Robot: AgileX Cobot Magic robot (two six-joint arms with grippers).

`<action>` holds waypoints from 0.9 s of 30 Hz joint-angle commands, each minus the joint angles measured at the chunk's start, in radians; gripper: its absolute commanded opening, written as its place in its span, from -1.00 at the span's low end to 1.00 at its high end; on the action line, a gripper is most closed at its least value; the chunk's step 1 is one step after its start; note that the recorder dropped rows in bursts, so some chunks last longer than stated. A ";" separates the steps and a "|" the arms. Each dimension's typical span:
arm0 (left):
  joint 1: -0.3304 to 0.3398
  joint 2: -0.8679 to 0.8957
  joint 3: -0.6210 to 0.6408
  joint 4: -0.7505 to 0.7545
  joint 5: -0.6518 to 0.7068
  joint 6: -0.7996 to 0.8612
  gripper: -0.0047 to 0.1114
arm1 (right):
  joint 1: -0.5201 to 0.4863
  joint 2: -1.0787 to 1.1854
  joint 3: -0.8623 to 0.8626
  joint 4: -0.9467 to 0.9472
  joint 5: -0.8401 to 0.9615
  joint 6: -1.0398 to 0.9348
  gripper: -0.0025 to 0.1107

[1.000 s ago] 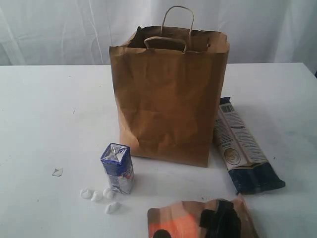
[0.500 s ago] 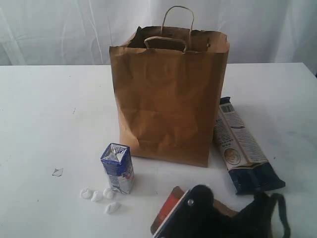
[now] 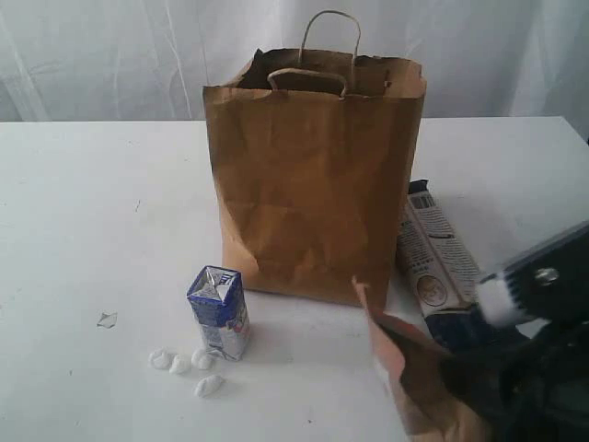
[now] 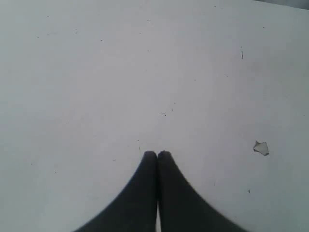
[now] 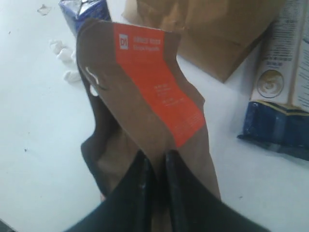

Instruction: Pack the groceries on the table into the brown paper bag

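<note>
Holding the left hand [image 4: 157,153] pressed together over bare desk [image 4: 96,72], gripping nothing, near a small pale scrap [image 4: 260,148]. In the exterior view, showing the small blue-white carton [image 3: 219,311] standing upright at lower left of centre, just beside a few white crumbs [image 3: 184,361]. Showing the brown paper bag [image 3: 313,175] standing open-topped in the middle, and the long blue-white packet [image 3: 440,262] lying flat just right of it. Pinching the brown pouch with orange label [image 5: 145,82] in the right hand [image 5: 155,157], holding it upright at lower right.
</note>
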 commanded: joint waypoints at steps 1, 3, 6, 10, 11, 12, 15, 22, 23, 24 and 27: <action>-0.001 0.002 0.006 0.009 0.001 -0.002 -0.92 | -0.006 -0.114 0.001 -0.022 0.077 0.015 -0.96; -0.001 0.002 0.006 0.009 0.001 -0.002 -0.92 | -0.006 -0.159 -0.007 -0.022 0.052 0.044 -0.96; -0.001 0.002 0.006 0.009 0.001 -0.002 -0.92 | -0.006 -0.209 -0.057 -0.019 0.035 0.099 -0.96; -0.001 0.002 0.006 0.009 0.001 -0.002 -0.92 | -0.006 -0.229 -0.169 -0.036 0.039 0.092 -0.96; -0.001 0.002 0.006 0.009 0.001 -0.002 -0.92 | -0.006 -0.227 -0.201 -0.042 0.037 0.092 -0.96; -0.001 0.002 0.006 0.009 0.001 -0.002 -0.92 | -0.006 -0.222 -0.233 -0.049 0.031 0.089 -0.96; -0.001 0.002 0.006 0.009 0.001 -0.002 -0.92 | -0.006 -0.195 -0.323 -0.100 0.009 0.089 -0.96; -0.001 0.002 0.006 0.009 0.001 -0.002 -0.92 | -0.006 -0.060 -0.503 -0.336 -0.041 0.118 -0.96; -0.001 0.002 0.006 0.009 0.001 -0.002 -0.92 | -0.006 0.000 -0.549 -0.423 -0.056 0.149 -0.96; -0.001 0.002 0.006 0.009 0.001 -0.002 -0.92 | -0.006 0.024 -0.569 -0.468 -0.061 0.173 -0.96; -0.001 0.002 0.006 0.009 0.001 -0.002 -0.92 | -0.006 0.192 -0.714 -0.747 -0.016 0.206 -0.96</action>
